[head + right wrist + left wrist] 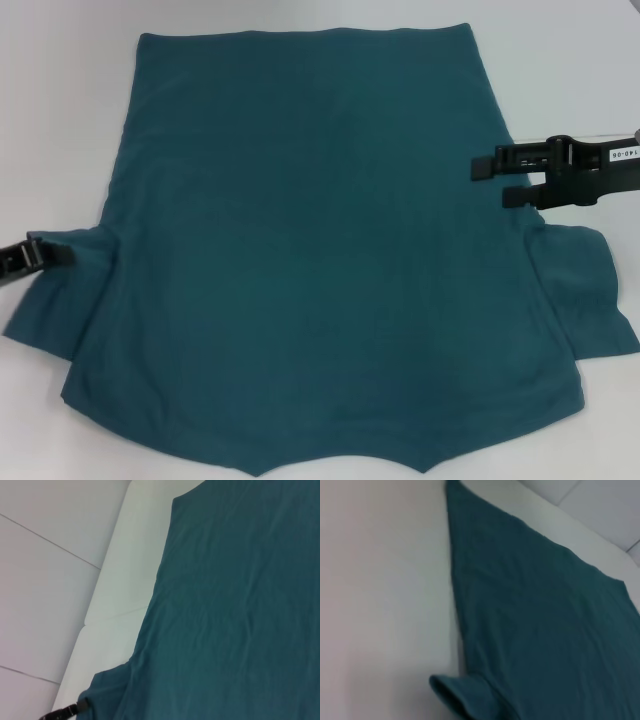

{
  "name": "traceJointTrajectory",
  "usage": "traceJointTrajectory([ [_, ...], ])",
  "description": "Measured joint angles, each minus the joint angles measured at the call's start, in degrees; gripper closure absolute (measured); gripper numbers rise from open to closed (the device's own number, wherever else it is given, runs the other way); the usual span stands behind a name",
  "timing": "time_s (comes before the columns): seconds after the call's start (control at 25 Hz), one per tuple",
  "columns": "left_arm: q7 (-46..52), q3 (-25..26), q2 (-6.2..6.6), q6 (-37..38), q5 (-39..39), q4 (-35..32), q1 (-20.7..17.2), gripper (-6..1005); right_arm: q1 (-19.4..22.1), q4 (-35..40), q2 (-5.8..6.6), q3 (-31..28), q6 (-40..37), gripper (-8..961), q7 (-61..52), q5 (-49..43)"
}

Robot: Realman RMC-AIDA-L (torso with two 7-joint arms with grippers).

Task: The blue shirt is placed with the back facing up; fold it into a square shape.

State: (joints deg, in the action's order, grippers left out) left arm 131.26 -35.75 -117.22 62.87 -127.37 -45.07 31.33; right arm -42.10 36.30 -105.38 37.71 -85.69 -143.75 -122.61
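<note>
Blue shirt [310, 250] lies flat on white table [60, 120]; left gripper [45, 254] pinches left sleeve [60, 300], right gripper [505, 178] parted over right edge.

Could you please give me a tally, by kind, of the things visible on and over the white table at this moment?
Shirts: 1, the blue shirt, spread flat on the white table.
Grippers: 2, the left gripper at the shirt's left sleeve and the right gripper over the shirt's right edge, jaws parted.
Tables: 1.
Total: 4.
</note>
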Motion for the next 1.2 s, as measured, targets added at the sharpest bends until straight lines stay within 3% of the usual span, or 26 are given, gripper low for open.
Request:
traceJointTrajectory([
  [0.44, 3.48, -0.22, 0.70, -2.59, -12.28, -5.43, 2.57, 995, 0.00, -0.06, -0.21, 0.00, 0.09, 28, -0.07, 0.01],
  [0.76, 4.57, -0.29, 1.20, -2.86, -14.24, -5.92, 3.98, 994, 0.07, -0.54, -0.24, 0.33, 0.17, 28, 0.07, 0.00],
  [1.2, 16.01, -0.56, 0.63, 7.95, -14.25, -7.32, 6.71, 995, 0.09, -0.74, -0.47, 0.53, 0.24, 29, 0.12, -0.01],
])
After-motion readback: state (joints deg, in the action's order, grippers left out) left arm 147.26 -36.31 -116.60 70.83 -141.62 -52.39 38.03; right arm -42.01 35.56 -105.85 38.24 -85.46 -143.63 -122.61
